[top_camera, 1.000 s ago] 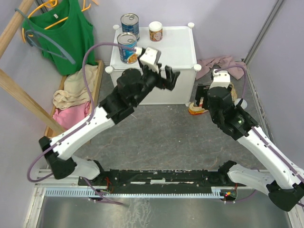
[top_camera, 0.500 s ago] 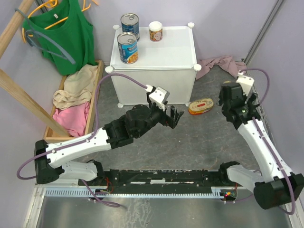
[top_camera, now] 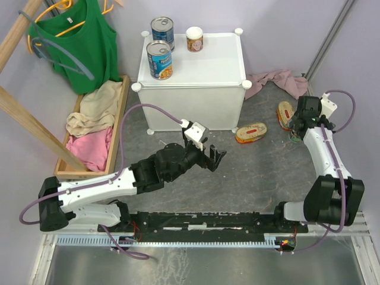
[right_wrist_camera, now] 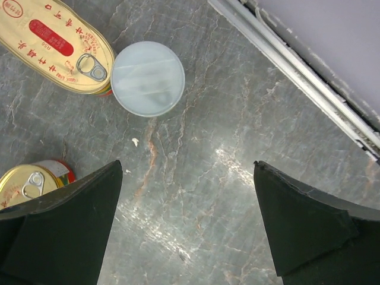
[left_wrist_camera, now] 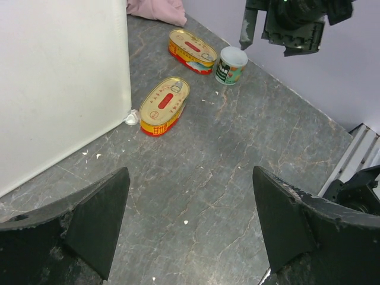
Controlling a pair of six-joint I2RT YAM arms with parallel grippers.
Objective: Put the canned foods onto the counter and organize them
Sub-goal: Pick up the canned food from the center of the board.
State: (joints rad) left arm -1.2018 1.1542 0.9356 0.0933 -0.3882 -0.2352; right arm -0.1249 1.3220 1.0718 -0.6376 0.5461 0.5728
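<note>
The right jaws are spread wide and empty above the floor. The small white-topped can (right_wrist_camera: pixel 148 78) sits just ahead of them, beside an oval gold tin (right_wrist_camera: pixel 56 44), so I judge it is my next pick. The left jaws are also open and hold nothing, and the second tin (left_wrist_camera: pixel 165 105) lies ahead of them. I judge they are waiting clear. Well beyond both, the tabletop (top_camera: pixel 214 62) carries two tall cans (top_camera: pixel 160 59) and a small can (top_camera: pixel 194 39), grouped at its far-left corner.
</note>
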